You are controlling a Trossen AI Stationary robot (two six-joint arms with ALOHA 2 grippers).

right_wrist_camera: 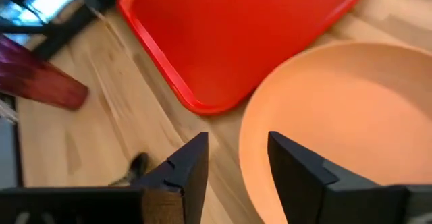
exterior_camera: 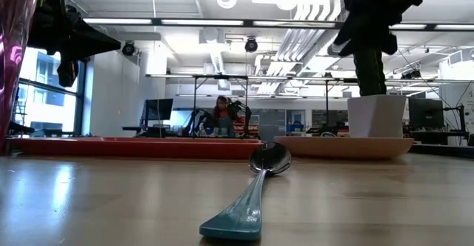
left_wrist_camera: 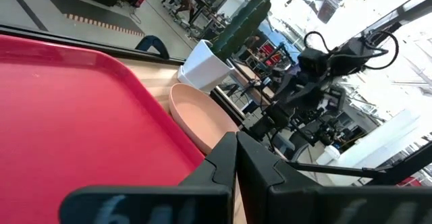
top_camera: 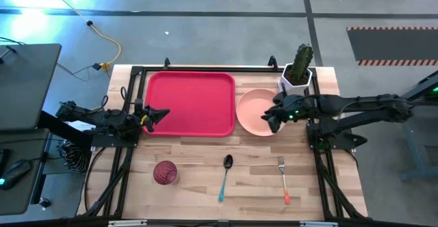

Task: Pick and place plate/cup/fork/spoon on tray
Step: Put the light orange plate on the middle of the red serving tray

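Two grippers: the right gripper (top_camera: 272,122), fingers parted and empty, hovers over the plate's (top_camera: 254,111) near rim, just right of the tray (top_camera: 189,104). It should straddle that rim squarely before closing. Left gripper (top_camera: 159,115), fingers together, waits over the tray. No readable writing.

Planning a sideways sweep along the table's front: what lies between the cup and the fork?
Only the spoon, between cup and fork; the high view shows this.
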